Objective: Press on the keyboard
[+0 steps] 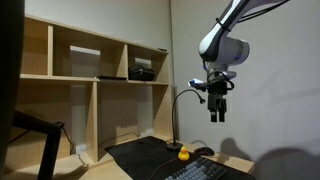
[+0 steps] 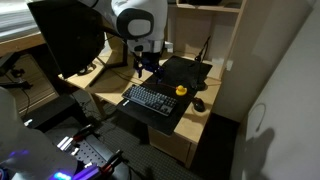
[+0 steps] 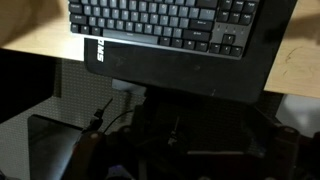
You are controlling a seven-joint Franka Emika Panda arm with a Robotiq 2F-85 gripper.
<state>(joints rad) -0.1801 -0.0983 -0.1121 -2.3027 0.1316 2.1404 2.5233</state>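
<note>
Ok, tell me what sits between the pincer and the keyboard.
Nothing: in an exterior view the pincer hangs above the keyboard with bare air between.

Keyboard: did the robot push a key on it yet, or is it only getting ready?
Not yet. Nothing looks done: in an exterior view the gripper hangs high, well clear of the keyboard, touching no key. In hand: the approach, since the wrist view has the key rows in sight. Left: come down and press a key.
</note>
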